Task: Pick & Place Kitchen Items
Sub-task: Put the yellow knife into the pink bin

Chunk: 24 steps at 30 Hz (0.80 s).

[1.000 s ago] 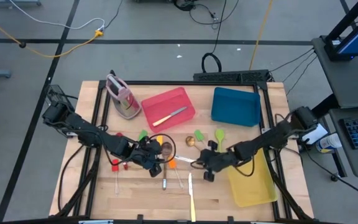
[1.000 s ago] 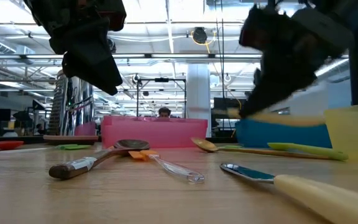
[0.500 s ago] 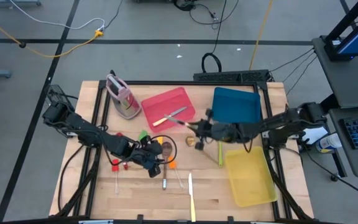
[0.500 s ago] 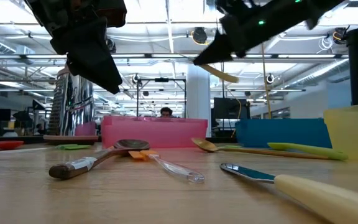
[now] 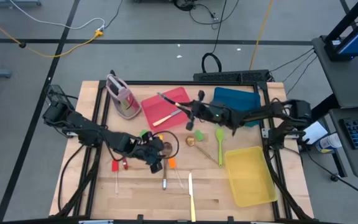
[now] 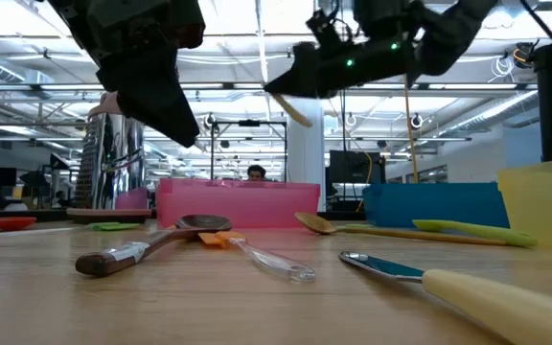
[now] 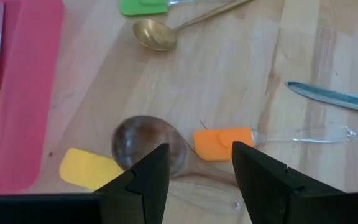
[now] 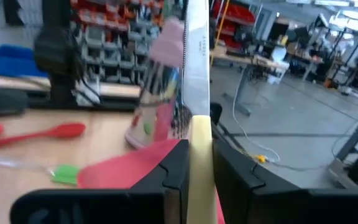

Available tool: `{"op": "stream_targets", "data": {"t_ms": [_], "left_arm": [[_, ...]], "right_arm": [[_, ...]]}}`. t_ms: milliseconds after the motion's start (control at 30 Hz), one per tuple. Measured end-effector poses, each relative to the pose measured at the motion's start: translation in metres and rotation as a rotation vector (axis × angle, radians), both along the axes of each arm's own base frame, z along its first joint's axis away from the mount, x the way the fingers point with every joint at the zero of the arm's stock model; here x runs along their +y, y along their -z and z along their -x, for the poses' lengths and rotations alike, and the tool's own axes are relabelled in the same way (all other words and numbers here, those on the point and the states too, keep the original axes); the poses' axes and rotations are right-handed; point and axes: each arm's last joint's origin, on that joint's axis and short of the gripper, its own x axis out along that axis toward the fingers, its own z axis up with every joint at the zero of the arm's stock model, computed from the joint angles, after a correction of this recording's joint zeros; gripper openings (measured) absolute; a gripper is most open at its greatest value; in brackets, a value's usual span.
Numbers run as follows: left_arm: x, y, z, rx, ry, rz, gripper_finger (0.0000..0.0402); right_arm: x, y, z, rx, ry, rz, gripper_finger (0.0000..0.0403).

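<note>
My right gripper (image 5: 191, 113) hangs above the red tray (image 5: 178, 99), shut on a cream-handled knife (image 5: 169, 101). A second knife (image 5: 168, 117) lies flat in that tray. My left gripper (image 5: 157, 163) hovers open over the table's middle. Below its fingers (image 7: 148, 180) lie a brown spoon (image 7: 145, 140), an orange-headed clear spatula (image 7: 224, 144) and a yellow-headed one (image 7: 89, 168). A gold spoon (image 5: 191, 141), a green spoon (image 5: 220, 144) and red-headed pieces (image 5: 118, 167) lie on the wood. Another cream knife (image 5: 191, 196) rests near the front edge. My right gripper pinches the knife's cream handle (image 8: 199, 140) between its two fingers. The fingers lie about level and come from the table's right. The blade (image 8: 196, 56) sticks out past the fingertips toward the far left. The knife is lifted clear above the red tray.
A blue tray (image 5: 241, 109) sits at the far right and a yellow tray (image 5: 248, 176) at the near right. The pink-grey stand (image 5: 122, 96) stands at the far left beside the red tray. A black frame edges the table.
My right gripper has carried the knife up and away from the table's middle near the yellow tray, toward the far edge and the left, until it is over the red tray. Its wrist has tipped up from pointing down to about level.
</note>
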Motion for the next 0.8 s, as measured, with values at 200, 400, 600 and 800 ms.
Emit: {"op": "stream_targets", "data": {"t_ms": [200,400,600,800], "left_arm": [[0.005,-0.002,-0.005,-0.027,0.016,0.01,0.0179],[0.005,-0.002,-0.005,-0.028,0.039,-0.007,0.0179],[0.005,-0.002,-0.005,-0.025,0.041,-0.01,0.0179],[0.005,-0.002,-0.005,-0.025,0.042,-0.01,0.0179]], "right_arm": [[-0.021,0.028,-0.023,0.152,0.049,-0.057,0.0047],[-0.039,0.05,-0.029,0.209,0.105,-0.14,0.0047],[-0.057,0.065,-0.027,0.228,0.067,-0.216,0.0047],[-0.069,0.076,-0.021,0.269,0.06,-0.344,0.0047]]}}
